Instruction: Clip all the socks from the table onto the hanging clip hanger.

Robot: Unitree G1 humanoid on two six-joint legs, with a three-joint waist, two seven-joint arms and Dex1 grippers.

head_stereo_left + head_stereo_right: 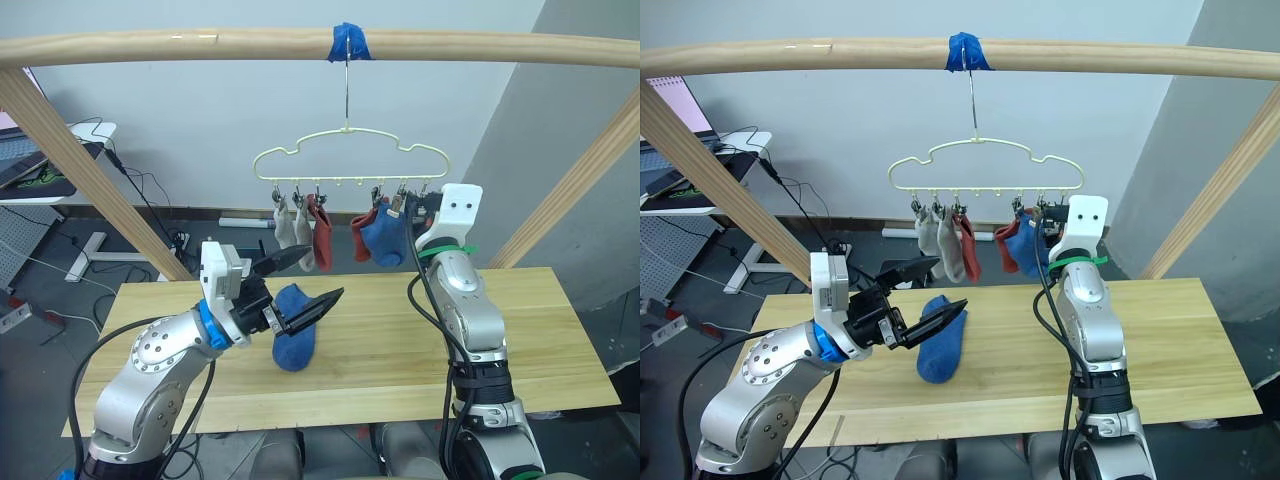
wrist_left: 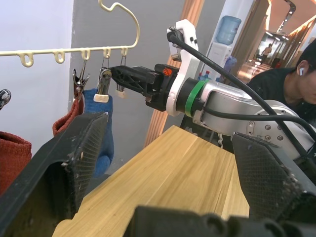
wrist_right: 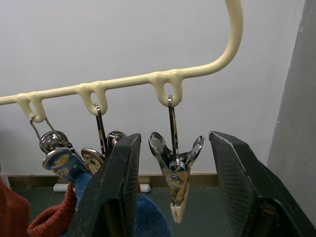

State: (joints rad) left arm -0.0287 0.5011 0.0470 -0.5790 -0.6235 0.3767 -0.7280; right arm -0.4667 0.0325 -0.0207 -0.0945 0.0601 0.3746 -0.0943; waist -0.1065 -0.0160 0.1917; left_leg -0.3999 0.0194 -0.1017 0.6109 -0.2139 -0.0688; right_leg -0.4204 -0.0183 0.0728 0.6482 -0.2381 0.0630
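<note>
With L gripper (image 1: 303, 283) open, blue sock (image 1: 296, 338) on table (image 1: 560, 330)

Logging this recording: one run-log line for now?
left pincer: open, above blue fabric sock | right pincer: open around metal clip

The two head cameras are looking forward and down at the hanger (image 1: 350, 160). The right wrist camera is facing its clips closely; the left wrist camera is seeing them from the side.

Grey wall (image 1: 200, 120), cluttered desk (image 1: 40, 170).
</note>
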